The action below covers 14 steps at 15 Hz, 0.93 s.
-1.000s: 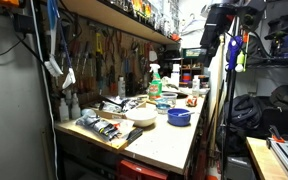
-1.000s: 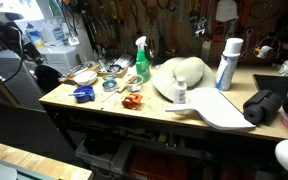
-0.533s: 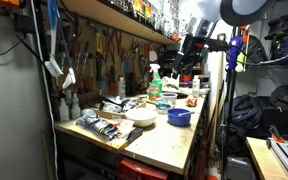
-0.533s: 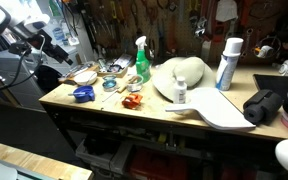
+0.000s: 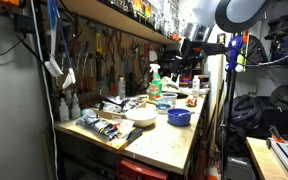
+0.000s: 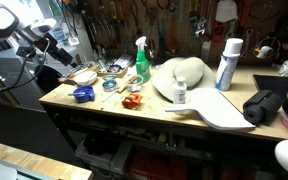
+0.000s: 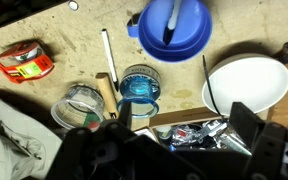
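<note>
My gripper [image 5: 189,52] hangs above the bowls on the cluttered workbench [image 5: 169,145], and it also shows in an exterior view [image 6: 54,42]. In the wrist view its two dark fingers [image 7: 182,112] stand wide apart with nothing between them. Below it lie a blue bowl [image 7: 174,30] with a white-handled tool in it, a white bowl [image 7: 246,85], a blue-tinted jar [image 7: 139,85], a clear jar [image 7: 81,103] and a red packet [image 7: 24,60]. The blue bowl [image 5: 179,117] and white bowl [image 5: 140,117] sit mid-bench.
A green spray bottle [image 6: 142,62] stands mid-bench. A white spray can [image 6: 227,63], a small bottle [image 6: 181,92] and a large white moulded piece [image 6: 184,75] stand nearby. Tools hang on the pegboard wall [image 5: 104,55]. A shelf [image 5: 114,15] overhangs the bench.
The arm has swung in from the side to a place above the bench, then shifted a little further. The things on the bench have not moved.
</note>
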Motion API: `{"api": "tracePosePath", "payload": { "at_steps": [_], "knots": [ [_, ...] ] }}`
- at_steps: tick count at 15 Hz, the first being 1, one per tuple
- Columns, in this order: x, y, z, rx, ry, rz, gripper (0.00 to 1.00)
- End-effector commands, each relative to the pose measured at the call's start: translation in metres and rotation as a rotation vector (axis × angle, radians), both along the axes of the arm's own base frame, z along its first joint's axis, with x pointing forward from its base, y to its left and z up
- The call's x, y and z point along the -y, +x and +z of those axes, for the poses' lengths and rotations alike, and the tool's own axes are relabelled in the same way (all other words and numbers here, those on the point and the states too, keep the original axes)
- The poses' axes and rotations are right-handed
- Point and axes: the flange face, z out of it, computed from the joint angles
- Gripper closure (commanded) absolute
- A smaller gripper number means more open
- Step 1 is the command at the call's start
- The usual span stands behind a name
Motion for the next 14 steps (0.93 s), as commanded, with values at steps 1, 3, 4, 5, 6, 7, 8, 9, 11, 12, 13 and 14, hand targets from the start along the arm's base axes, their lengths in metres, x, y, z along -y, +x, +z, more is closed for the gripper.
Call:
{"api": "tracePosePath", "payload": {
  "at_steps": [1,3,4,5,6,7,8,9,11,12,13,14],
  "knots": [
    [0.003,0.018,-0.016,0.015,-0.025,0.033,0.00],
    [0.008,0.037,-0.031,-0.044,-0.053,0.138,0.00],
    [0.013,0.049,-0.040,-0.077,-0.051,0.184,0.00],
    [0.018,0.055,-0.044,-0.103,-0.062,0.202,0.00],
    [0.024,0.062,-0.045,-0.121,-0.083,0.212,0.00],
    [0.032,0.070,-0.046,-0.146,-0.099,0.198,0.00],
    [0.038,0.078,-0.048,-0.195,-0.081,0.174,0.00],
    [0.042,0.085,-0.051,-0.238,-0.057,0.157,0.00],
    [0.051,0.095,-0.051,-0.328,-0.012,0.124,0.00],
    [0.055,0.098,-0.049,-0.375,0.018,0.113,0.00],
    [0.051,0.086,-0.049,-0.306,-0.026,0.116,0.00],
    [0.054,0.091,-0.047,-0.316,-0.022,0.114,0.00]
  ]
}}
